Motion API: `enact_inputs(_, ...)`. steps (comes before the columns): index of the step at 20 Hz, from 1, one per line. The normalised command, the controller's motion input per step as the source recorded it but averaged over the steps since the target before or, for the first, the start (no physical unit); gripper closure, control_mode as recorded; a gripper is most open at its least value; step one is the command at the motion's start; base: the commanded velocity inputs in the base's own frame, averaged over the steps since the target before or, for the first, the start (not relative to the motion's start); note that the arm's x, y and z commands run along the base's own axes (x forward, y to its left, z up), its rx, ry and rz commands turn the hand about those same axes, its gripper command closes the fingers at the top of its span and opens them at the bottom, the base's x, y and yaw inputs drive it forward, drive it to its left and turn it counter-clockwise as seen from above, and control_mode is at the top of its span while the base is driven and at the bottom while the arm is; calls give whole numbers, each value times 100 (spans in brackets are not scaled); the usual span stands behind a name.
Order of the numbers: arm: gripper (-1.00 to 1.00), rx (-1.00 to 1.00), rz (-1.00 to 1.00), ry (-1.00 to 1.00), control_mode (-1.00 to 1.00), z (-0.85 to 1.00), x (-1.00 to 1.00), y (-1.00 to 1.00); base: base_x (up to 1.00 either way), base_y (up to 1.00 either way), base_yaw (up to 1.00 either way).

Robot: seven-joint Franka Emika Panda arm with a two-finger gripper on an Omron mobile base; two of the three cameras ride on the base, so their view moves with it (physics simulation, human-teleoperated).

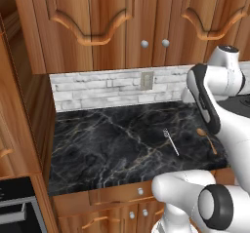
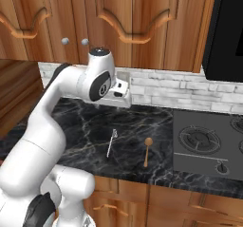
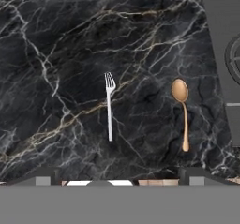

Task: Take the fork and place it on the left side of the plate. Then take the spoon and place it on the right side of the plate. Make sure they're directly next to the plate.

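A black marble counter (image 3: 56, 54) carries the fork (image 3: 109, 107), the spoon (image 3: 182, 110), well apart.

We can read no text, label, brand or number anywhere here. The cupboard doors (image 1: 93, 22), the worktop (image 3: 61, 78) and the stove (image 2: 209, 143) carry no writing. We find the fork (image 3: 109, 107) and spoon (image 3: 182, 113) unmarked too.
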Motion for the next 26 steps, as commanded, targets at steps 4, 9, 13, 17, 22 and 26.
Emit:
enact_inputs(4, -100, -4, -4, 3, -100, -32, 0, -47, 0, 0, 0)
enact_inputs(9, -100, -2, -2, 2, -100, -32, 0, -46, 0, 0, 0)
enact_inputs(13, -100, -1, 0, 0, -100, -38, 0, -45, 0, 0, 0)
enact_inputs(17, -100, -2, 0, 0, -100, -42, 4, -40, 0, 0, 0)
enact_inputs(22, -100, -2, 0, 0, -100, -41, 16, -23, 0, 0, 0)
enact_inputs(26, -100, -4, 0, 1, -100, -45, 24, -11, 0, 0, 0)
